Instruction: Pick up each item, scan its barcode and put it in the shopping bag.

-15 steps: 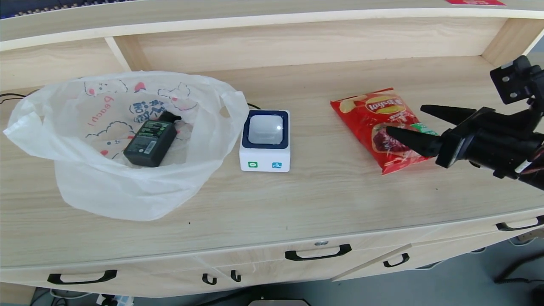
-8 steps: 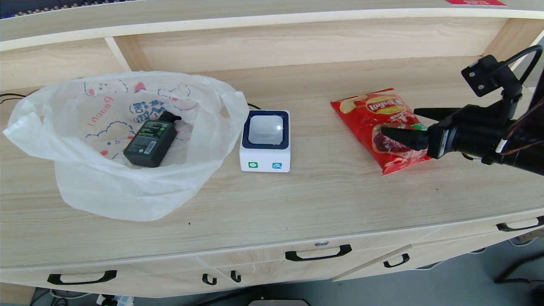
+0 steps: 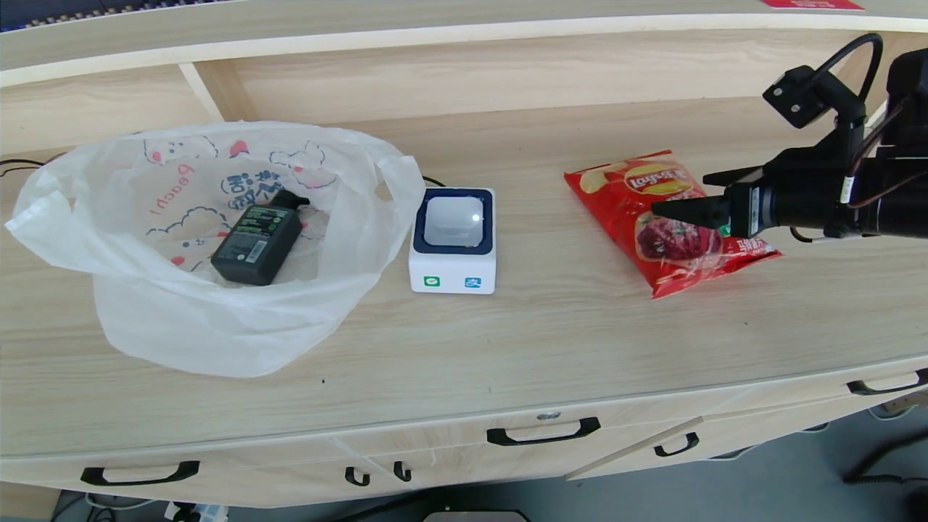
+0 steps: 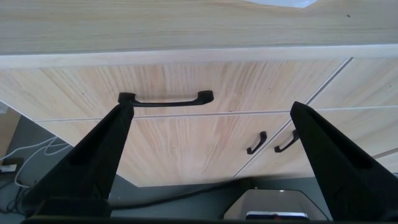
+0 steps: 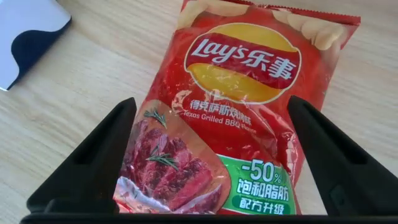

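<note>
A red chips bag [image 3: 663, 217] lies flat on the wooden counter [image 3: 551, 326], right of the white scanner [image 3: 452, 239]. My right gripper [image 3: 681, 193] hovers open over the bag's right side, and in the right wrist view its fingers straddle the chips bag [image 5: 236, 68] without touching it. To the left, a white shopping bag [image 3: 181, 319] lies open with a black pump bottle [image 3: 257, 239] inside. My left gripper [image 4: 211, 106] is open and holds nothing, low in front of the drawer fronts.
A raised wooden shelf [image 3: 507, 72] runs along the counter's back. Drawers with black handles [image 3: 542, 433] sit below the front edge. A corner of the scanner [image 5: 25, 31] shows in the right wrist view. Bare counter lies in front of the scanner and the chips.
My right gripper has moved toward the back of the counter and slightly down, staying open over the chips bag. The bag's near right corner is now uncovered. Nothing else moved.
</note>
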Motion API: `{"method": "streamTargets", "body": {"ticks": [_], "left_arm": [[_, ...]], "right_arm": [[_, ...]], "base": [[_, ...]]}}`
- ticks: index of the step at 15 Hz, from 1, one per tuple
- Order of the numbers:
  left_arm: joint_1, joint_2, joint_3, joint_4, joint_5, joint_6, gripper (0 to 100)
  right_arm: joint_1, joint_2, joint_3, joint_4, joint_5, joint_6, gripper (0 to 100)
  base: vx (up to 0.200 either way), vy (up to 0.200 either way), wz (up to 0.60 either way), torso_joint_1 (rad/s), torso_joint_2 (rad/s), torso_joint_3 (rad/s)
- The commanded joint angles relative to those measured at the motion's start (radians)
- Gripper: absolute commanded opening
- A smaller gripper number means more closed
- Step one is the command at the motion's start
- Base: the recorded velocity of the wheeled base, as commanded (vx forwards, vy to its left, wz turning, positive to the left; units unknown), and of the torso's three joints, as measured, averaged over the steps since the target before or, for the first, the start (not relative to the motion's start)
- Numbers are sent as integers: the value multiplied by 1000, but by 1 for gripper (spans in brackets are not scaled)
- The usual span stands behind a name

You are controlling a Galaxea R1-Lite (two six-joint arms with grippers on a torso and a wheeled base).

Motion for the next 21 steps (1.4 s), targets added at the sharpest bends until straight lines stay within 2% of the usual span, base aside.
{"method": "streamTargets", "body": {"ticks": [1, 8, 12, 20, 21], "left_arm": [[0, 2, 0, 0, 0, -1, 100], [0, 2, 0, 0, 0, -1, 100], [0, 2, 0, 0, 0, 1, 100], [0, 2, 0, -3, 2, 5, 100], [0, 2, 0, -5, 2, 7, 100]], "right_arm": [[-8, 47, -50, 41, 1, -10, 100], [-11, 119, -64, 55, 1, -15, 100], [6, 172, -169, 58, -9, -12, 100], [17, 142, -113, 53, -29, 8, 100], [18, 136, -96, 52, -29, 24, 0]], "base": [[0, 0, 0, 0, 0, 0], [0, 0, 0, 0, 0, 0], [0, 0, 0, 0, 0, 0], [0, 0, 0, 0, 0, 0], [0, 0, 0, 0, 0, 0]]}}
